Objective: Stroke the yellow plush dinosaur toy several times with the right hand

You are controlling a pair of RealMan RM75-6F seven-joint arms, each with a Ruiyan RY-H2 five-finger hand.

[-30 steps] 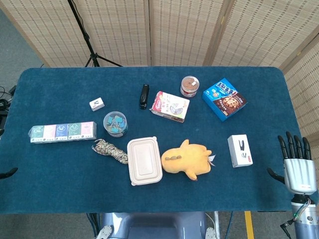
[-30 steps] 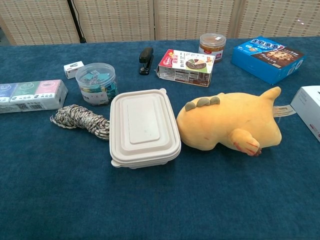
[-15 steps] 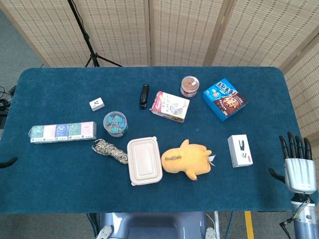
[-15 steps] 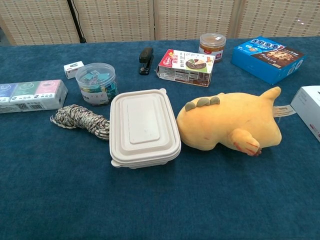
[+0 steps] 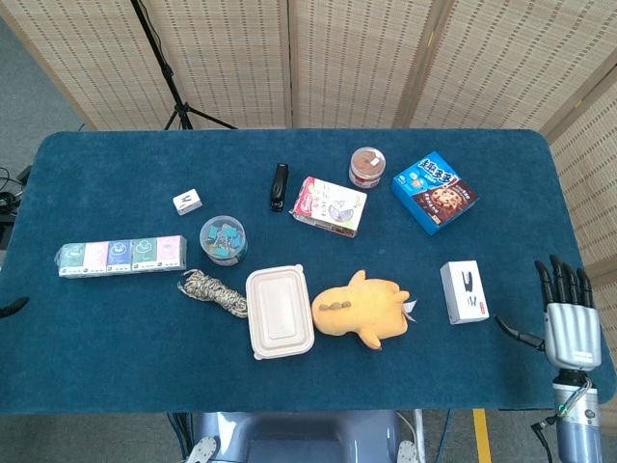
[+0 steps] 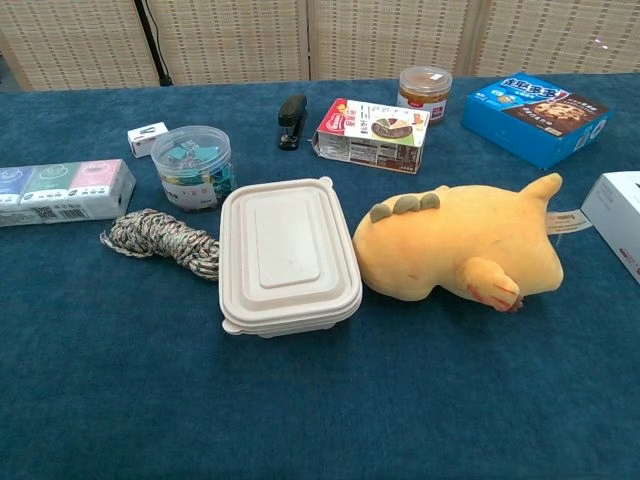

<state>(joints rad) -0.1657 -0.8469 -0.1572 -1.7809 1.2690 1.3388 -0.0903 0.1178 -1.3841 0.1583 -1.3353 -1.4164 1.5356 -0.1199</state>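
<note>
The yellow plush dinosaur (image 5: pixel 362 309) lies on its side at the front middle of the blue table (image 5: pixel 116 357), with grey back spots; the chest view shows the dinosaur (image 6: pixel 460 245) with a striped foot toward me. My right hand (image 5: pixel 567 313) hovers at the table's right front edge, fingers spread and holding nothing, well right of the toy. Only a dark tip of my left hand (image 5: pixel 10 308) shows at the far left edge. Neither hand appears in the chest view.
A white lidded container (image 5: pixel 280 312) touches the toy's left side, with a rope bundle (image 5: pixel 214 291) beyond it. A white stapler box (image 5: pixel 464 291) lies between the toy and my right hand. Behind stand a snack box (image 5: pixel 329 205), a jar (image 5: pixel 366 167) and a cookie box (image 5: pixel 434 191).
My right hand has shifted slightly left, its thumb now nearer the white stapler box. The left hand's tip has slid further toward the left edge. The toy has not moved.
</note>
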